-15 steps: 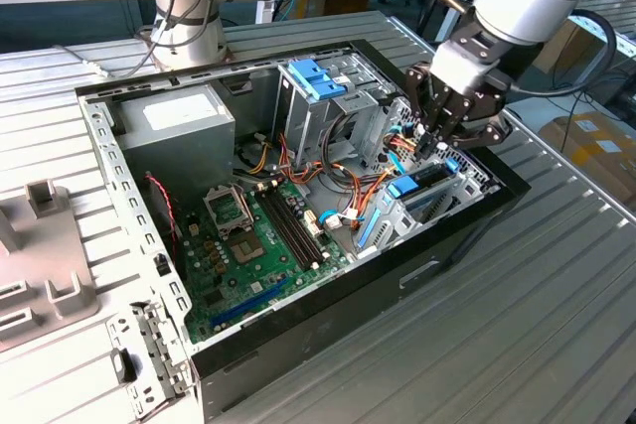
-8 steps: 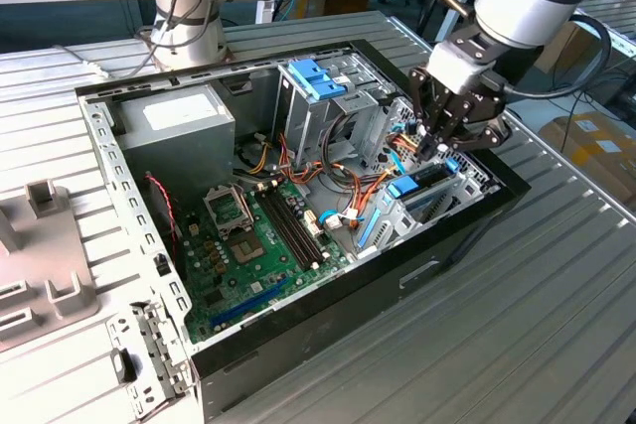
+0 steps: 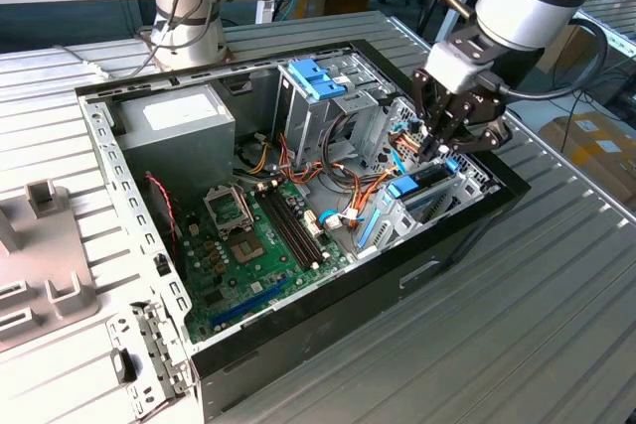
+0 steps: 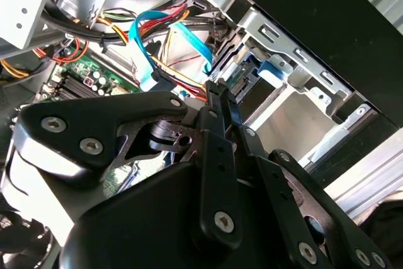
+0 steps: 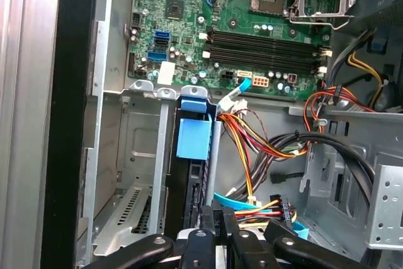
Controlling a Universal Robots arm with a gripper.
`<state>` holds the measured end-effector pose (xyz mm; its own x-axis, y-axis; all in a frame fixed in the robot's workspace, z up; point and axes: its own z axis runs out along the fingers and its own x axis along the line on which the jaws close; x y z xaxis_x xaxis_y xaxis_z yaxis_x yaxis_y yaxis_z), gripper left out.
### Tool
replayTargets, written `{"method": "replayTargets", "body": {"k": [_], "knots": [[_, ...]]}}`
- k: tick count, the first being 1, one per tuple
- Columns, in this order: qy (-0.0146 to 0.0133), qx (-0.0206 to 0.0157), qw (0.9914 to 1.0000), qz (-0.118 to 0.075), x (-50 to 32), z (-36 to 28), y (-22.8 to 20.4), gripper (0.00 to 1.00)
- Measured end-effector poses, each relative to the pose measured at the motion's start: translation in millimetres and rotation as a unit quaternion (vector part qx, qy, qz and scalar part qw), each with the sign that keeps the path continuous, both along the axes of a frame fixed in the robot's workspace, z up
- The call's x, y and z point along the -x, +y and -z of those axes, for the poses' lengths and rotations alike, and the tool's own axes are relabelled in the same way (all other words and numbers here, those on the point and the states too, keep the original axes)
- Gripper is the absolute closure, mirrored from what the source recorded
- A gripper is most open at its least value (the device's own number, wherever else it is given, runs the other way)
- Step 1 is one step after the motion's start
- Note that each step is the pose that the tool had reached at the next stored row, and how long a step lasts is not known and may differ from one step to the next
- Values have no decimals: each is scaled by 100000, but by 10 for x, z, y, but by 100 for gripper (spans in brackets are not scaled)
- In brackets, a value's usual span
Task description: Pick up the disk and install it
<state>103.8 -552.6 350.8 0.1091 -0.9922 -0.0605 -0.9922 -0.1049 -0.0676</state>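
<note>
Disk seated on edge in the drive bay at the computer case's front corner, blue rail tab up, just under the gripper. Jaws drawn close together directly above its rear end, beside the coloured cables; grip on the disk itself impossible to tell. Green motherboard beyond.

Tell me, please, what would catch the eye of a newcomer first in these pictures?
The open computer case on the ribbed table, its green motherboard exposed. The end effector hangs over the case's corner at the exterior view's right, above the disk with blue rails, which stands in its bay there.
</note>
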Motion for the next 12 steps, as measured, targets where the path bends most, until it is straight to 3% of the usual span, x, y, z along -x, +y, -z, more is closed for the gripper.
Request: {"method": "replayTargets", "body": {"k": [5,10,12], "knots": [[0,-3,99975,2258,0,1,-1,83],[1,0,99973,2335,0,0,-3,83],[-1,-4,99973,2341,1,1,-34,83]]}}
